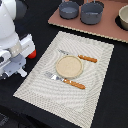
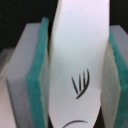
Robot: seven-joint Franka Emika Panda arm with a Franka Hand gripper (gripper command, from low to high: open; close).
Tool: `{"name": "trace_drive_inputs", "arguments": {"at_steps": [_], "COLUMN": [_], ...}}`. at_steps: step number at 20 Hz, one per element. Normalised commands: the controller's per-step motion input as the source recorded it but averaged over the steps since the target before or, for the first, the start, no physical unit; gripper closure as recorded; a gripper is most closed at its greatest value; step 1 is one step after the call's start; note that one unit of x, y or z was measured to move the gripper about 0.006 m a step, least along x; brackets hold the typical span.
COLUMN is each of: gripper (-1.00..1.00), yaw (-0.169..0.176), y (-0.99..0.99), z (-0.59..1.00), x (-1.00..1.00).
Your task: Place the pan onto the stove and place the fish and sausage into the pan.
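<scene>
My gripper [image 2: 80, 75] is shut on the white fish [image 2: 80, 45], which stands upright between the two teal pads [image 2: 37, 80]. In the exterior view the arm and gripper [image 1: 20, 70] are at the left, over the black table beside the placemat; the fish is visible there. The glossy red sausage [image 1: 31, 53] lies right beside the arm, partly hidden by it. The small grey-blue pan [image 1: 69, 9] sits on the pinkish-brown stove [image 1: 107, 27] at the back; its handle is not discernible.
A larger grey pot [image 1: 91, 12] stands next to the pan on the stove, and another round vessel [image 1: 123, 19] is at the exterior view's right edge. The beige placemat [image 1: 95, 85] holds a round plate [image 1: 68, 66] and orange-handled cutlery [image 1: 75, 84].
</scene>
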Motion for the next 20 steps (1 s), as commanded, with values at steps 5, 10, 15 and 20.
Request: {"name": "trace_drive_inputs", "arguments": {"at_steps": [5, 10, 15, 20], "gripper": [1.00, 1.00, 1.00, 1.00], "yaw": [-0.018, -0.021, -0.017, 0.000], "y": [0.13, 0.47, 0.76, 0.92], "z": [1.00, 1.00, 1.00, 0.83], "x": [0.14, 0.39, 0.58, 0.30]}}
